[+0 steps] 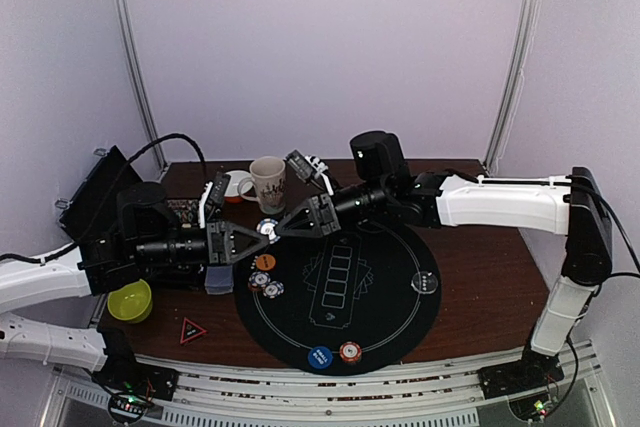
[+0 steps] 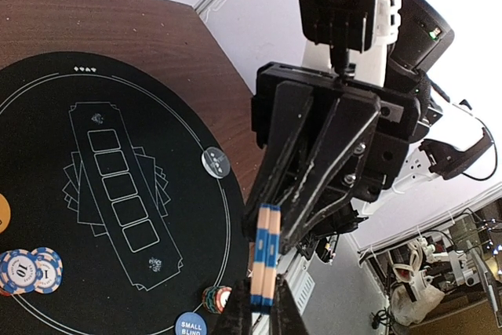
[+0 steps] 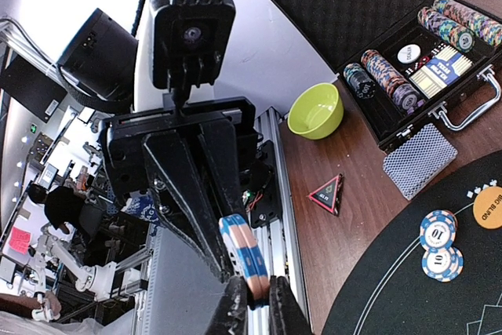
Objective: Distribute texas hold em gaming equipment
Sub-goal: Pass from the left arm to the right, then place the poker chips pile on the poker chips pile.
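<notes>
**Just over the mat (image 1: pixel 400 317), a chip stack (image 1: pixel 268 230) hangs between both arms**

My left gripper (image 1: pixel 257 235) and right gripper (image 1: pixel 279 228) look clamped on the same chip stack, aloft above the mat's far-left rim. I judge the chips light, rigid and slick: loose discs that could shear apart or slip out. The safest hold is across the flat faces, squeezing the stack together; one side should release only when the other's pinch is sure.
</notes>
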### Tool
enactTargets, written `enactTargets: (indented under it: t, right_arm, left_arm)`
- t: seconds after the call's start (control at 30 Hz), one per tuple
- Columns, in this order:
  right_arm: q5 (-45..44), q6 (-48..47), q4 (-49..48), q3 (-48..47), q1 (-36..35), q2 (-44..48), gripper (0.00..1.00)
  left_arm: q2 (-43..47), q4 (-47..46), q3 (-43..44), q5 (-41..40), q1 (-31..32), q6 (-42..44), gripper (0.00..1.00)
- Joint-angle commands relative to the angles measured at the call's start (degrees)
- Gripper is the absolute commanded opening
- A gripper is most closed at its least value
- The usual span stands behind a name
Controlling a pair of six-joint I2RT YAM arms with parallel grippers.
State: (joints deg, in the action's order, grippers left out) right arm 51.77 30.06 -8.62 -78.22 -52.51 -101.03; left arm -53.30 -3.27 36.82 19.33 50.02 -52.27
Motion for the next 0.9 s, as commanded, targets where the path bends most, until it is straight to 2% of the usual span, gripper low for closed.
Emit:
enactTargets:
  t: [0.0, 0.03, 0.07, 0.1, 0.17, 0.33, 0.43, 0.5, 0.7, 0.87]
  right_arm:
    - [0.4, -0.2, -0.2, -0.1, -0.7, 0.1, 0.0]
    - [0.3, 0.0, -0.1, 0.0, -0.7, 0.1, 0.0]
    - [0.2, -0.1, 0.4, -0.1, -0.6, 0.0, 0.0]
    - [-0.1, 0.0, 0.8, -0.1, -0.6, 0.1, 0.0]
    - [-1.7, -0.3, 2.0, 0.0, -0.4, -0.1, 0.0]
    - [-4.9, 0.4, 4.5, 0.8, 1.8, -1.0, 0.0]
    - [-9.4, 0.9, 7.4, 1.4, 3.6, -2.3, 0.0]
    - [-12.9, 0.3, 11.2, 0.7, 3.6, -4.9, 0.0]
    - [-12.1, 8.0, 5.5, 1.4, 3.7, -13.8, 0.0]
    - [-12.2, 9.5, 5.9, -2.0, 3.7, -20.7, 0.0]
  left_arm:
    - [-0.5, -2.6, 0.6, -0.3, 0.0, -0.3, 0.0]
    - [-0.6, -0.7, 1.2, -2.0, 0.0, 0.1, 0.02]
    - [-0.8, 3.8, 2.3, -4.6, 0.0, 0.7, 0.21]
    - [-1.0, 7.6, 3.4, -8.5, 0.0, 1.3, 0.32]
    - [-0.8, 11.6, 4.9, -12.0, 0.0, 2.8, 0.45]
    - [1.3, 14.8, 5.9, -17.3, 0.0, 4.0, 0.72]
    - [2.7, 20.9, 7.4, -23.1, 0.0, 3.0, 0.8]
    - [2.9, 25.1, 8.2, -27.2, 0.0, 1.9, 0.81]
    - [-0.9, 31.0, 8.7, -31.8, 0.0, 0.4, 0.83]
    - [-5.1, 34.2, 9.8, -34.6, -0.1, 1.3, 0.94]
